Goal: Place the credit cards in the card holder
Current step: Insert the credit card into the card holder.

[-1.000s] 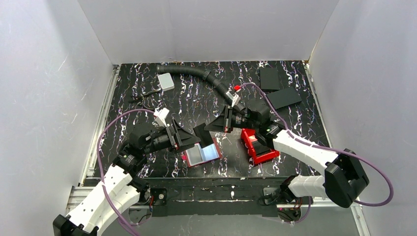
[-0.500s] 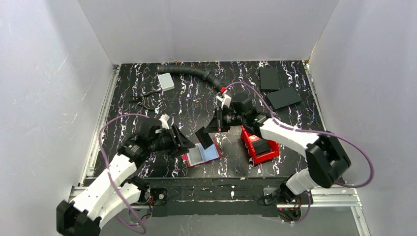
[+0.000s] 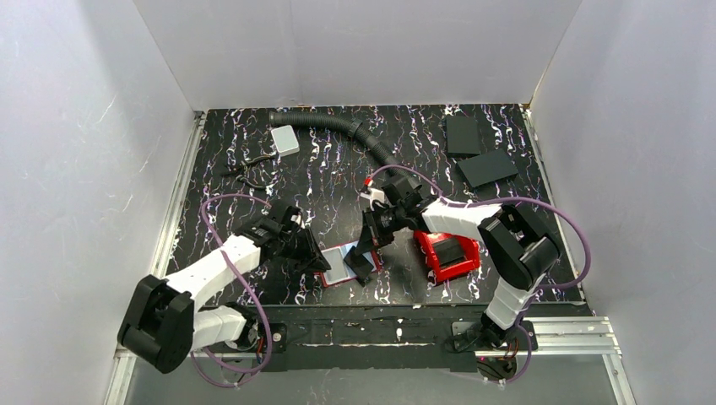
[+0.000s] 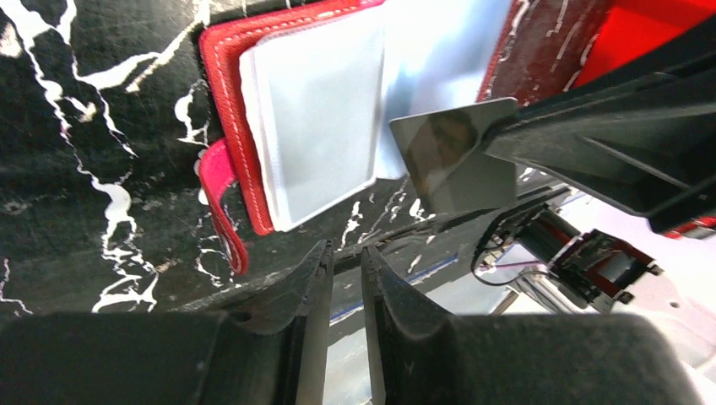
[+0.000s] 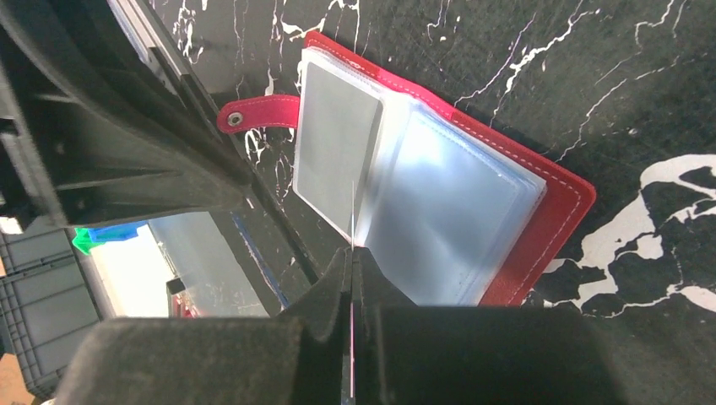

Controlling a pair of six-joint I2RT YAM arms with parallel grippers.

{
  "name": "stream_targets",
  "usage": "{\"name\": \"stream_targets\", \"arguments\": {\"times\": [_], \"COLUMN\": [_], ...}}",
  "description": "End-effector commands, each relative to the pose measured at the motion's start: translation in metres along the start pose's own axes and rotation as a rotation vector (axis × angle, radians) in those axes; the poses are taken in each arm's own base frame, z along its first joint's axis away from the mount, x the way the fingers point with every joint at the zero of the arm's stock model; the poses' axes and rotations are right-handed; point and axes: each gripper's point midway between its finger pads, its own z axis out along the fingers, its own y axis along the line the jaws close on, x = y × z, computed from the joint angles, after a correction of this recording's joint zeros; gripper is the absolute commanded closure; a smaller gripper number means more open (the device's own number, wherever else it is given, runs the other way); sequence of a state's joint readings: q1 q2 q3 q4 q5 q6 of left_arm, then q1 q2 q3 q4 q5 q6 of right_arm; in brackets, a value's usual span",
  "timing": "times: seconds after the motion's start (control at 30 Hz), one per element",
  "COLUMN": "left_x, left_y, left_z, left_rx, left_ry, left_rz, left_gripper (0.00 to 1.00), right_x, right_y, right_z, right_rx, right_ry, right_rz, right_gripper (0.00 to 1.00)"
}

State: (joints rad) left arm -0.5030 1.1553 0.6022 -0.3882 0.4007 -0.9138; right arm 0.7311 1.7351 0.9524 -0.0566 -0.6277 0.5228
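Note:
The card holder lies open near the table's front edge, a red wallet with clear sleeves and its clasp tab flung out to the side. My right gripper is shut on one of the credit cards, a grey one. It holds the card on edge over the sleeves, the tip at the fold between two pages. My left gripper hovers low by the holder's clasp side. Its jaws stand a narrow gap apart with nothing between them.
A red open-top bin sits just right of the holder, under the right arm. Two black slabs lie at the back right. A black corrugated hose and a small grey box are at the back.
The left jaws have closed from wide to a narrow gap as that arm dropped to the holder's left side. The right gripper has carried the card down onto the open sleeves.

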Motion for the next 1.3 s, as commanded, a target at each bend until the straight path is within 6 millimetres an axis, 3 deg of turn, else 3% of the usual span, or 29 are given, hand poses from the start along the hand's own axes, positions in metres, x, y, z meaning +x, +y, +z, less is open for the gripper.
{"name": "stream_targets", "arguments": {"times": [0.0, 0.6, 1.27], "left_x": [-0.009, -0.007, -0.002], "left_y": [0.004, 0.031, 0.044], "left_z": [0.005, 0.027, 0.033], "left_rx": [-0.028, -0.113, -0.15], "left_ry": [-0.015, 0.015, 0.039], "left_rz": [0.055, 0.048, 0.027], "left_gripper": [0.83, 0.98, 1.0], "right_x": [-0.017, -0.009, -0.004], "right_y": [0.012, -0.003, -0.017], "right_z": [-0.003, 0.009, 0.016], "right_rx": [-0.086, -0.121, -0.123], "right_ry": [-0.048, -0.037, -0.03], "right_rz": [-0.033, -0.003, 0.036], "right_gripper": [0.99, 0.99, 0.99]}}
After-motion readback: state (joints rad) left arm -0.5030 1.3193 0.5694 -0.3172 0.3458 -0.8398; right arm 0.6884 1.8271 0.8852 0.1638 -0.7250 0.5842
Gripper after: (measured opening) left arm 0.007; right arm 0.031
